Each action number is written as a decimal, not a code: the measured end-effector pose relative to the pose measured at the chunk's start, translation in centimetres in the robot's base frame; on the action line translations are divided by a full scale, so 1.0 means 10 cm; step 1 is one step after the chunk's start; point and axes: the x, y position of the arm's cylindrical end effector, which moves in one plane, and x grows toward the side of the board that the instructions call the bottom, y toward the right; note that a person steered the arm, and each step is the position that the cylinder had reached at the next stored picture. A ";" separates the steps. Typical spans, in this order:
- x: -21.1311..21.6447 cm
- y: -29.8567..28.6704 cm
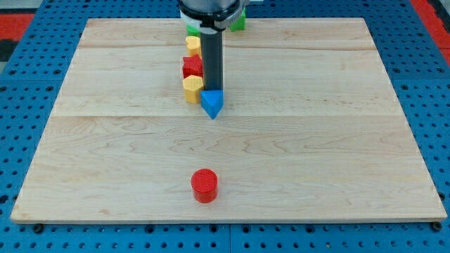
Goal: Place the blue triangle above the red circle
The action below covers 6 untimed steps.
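The blue triangle (212, 103) lies on the wooden board (316, 140) above the middle, its point facing the view's bottom. My tip (212, 91) stands right at its upper edge, touching it or nearly so. The red circle (204, 185) sits near the board's bottom edge, well below the triangle and slightly to its left.
Just left of the rod is a column of blocks: a yellow one (193, 89), a red one (192, 67) and another yellow one (193, 46). A green block (239, 22) shows at the board's top edge, with another green block partly hidden behind the arm.
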 end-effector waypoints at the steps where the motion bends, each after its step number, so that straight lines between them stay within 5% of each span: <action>1: 0.19 0.13; 6: 1.02 -0.12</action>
